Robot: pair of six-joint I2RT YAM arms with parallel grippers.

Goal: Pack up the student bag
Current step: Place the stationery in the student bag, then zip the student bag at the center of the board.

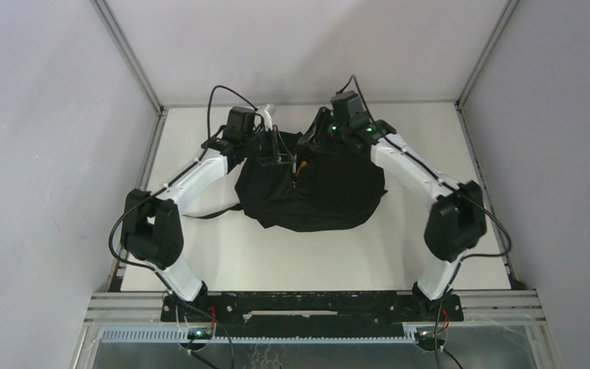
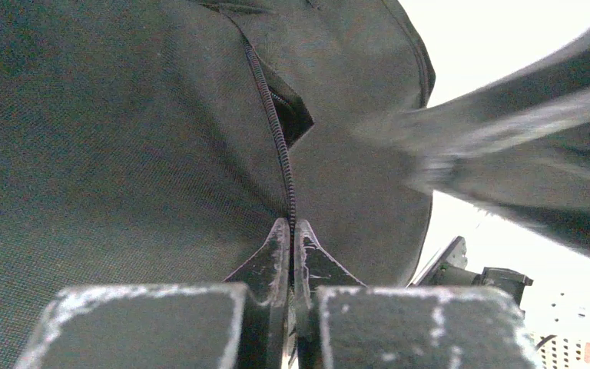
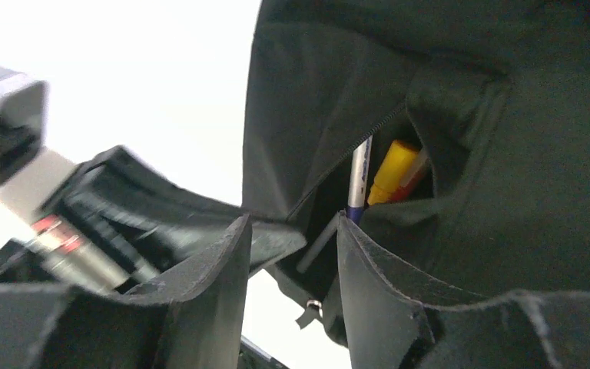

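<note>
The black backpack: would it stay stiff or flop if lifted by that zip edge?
Probably floppy: the backpack lies slumped and creased. Its cloth folds where the left gripper pinches the zip seam, so it would likely sag.

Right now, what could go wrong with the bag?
1. The left gripper pinches the student bag at its zip; a slip might let the opening sag shut.
2. The right gripper stands open beside a pen and yellow marker poking from the bag; it could snag the fabric or knock them out.
</note>
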